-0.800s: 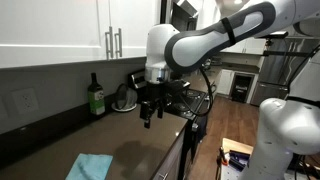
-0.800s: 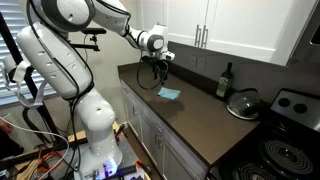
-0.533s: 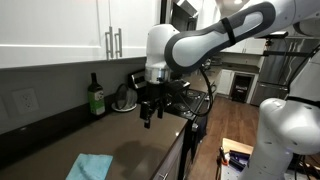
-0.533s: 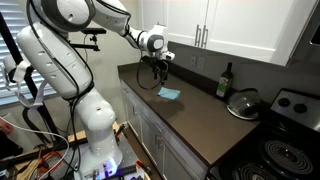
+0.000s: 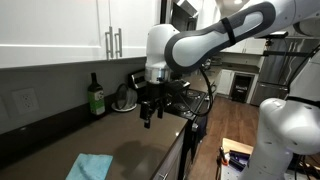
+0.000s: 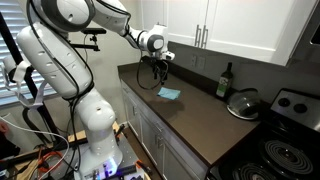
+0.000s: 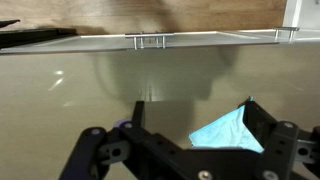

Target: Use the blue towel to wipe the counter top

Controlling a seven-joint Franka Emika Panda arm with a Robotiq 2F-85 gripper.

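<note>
**One towel, not yet grabbed**

Counter top (image 5: 120, 140): dark, long.
Arm (image 5: 220, 35) reaches over it, prob. to line up a pick.
Blue towel (image 5: 90, 166) lies flat well back from the front edge, untouched.
Gripper (image 5: 148, 118) hangs above it w/ fingers apart, holding nothing.

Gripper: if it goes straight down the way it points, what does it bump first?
Probably the dark counter top, right beside the blue towel. The open gripper hangs above both, though depth is hard to judge, so it might catch the towel's edge.
</note>
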